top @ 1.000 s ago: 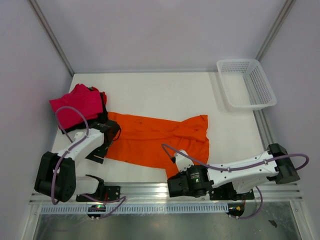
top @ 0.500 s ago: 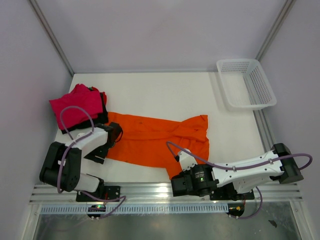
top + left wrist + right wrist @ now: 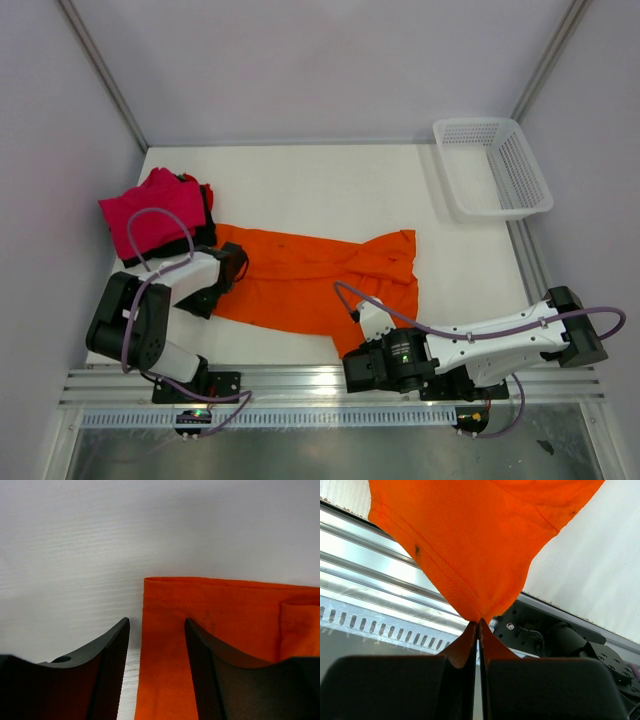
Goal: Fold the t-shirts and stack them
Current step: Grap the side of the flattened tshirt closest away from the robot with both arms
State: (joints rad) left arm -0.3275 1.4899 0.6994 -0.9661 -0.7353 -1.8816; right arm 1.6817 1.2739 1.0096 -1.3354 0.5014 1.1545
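Orange cloth: the orange shirt (image 3: pixel 310 275), lying flat and rumpled across the middle of the top view, its long axis running left to right on the table (image 3: pixel 330 190).

- Left gripper (image 3: pixel 156 625): at the shirt's left end. The jaws stand partly apart and straddle the hem corner, with nothing clamped between them.
- Right gripper (image 3: pixel 479 622): at the lower centre of the top view. It is pinched tight on a small tip of the orange shirt's near edge, and the cloth fans upward from the pinch.
- Pink shirt (image 3: pixel 155 215): folded, upper left of the top view, resting on the black shirt (image 3: pixel 208 215), of which only a dark border shows.
- Basket (image 3: pixel 495 170): white mesh, upper right, well apart from the shirts.

Hazards, as judged:
- The hem sits close to one left finger, so the jaws could close beside it or on one layer only.
- The right pinch holds very little cloth and may slip under pull.
- Uneven lifting by the two arms would skew the fold.
- The left arm works just beside the pink shirt and could drag that pile.
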